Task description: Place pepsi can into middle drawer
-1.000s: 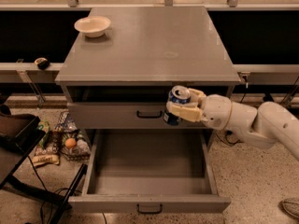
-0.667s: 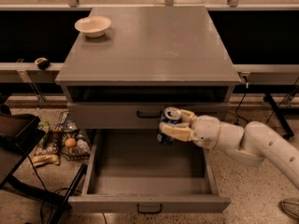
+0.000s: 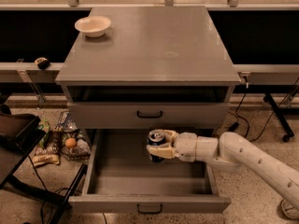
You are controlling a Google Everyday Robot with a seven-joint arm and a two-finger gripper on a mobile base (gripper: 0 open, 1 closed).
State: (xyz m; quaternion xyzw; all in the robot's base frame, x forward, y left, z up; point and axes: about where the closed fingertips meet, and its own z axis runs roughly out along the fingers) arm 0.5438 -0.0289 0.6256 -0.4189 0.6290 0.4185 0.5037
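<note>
- The pepsi can is held roughly upright over the open middle drawer, near the drawer's back and about mid-width; its silver top is seen from above.
- Over the last second the can has been carried down and to the left, from beside the upper drawer front to a spot inside the outline of the open drawer.
- From this it is judged that the carry is nearly done and that only lowering and release remain; whether the can already touches the drawer floor cannot be told.
- The gripper is clamped on the can, with one finger laid across the can's side and the other behind its top; nothing else is touched by it.
- The arm reaches in from the right, above the drawer's right wall.
- A cream bowl stands on the cabinet top, well apart from the action.
</note>
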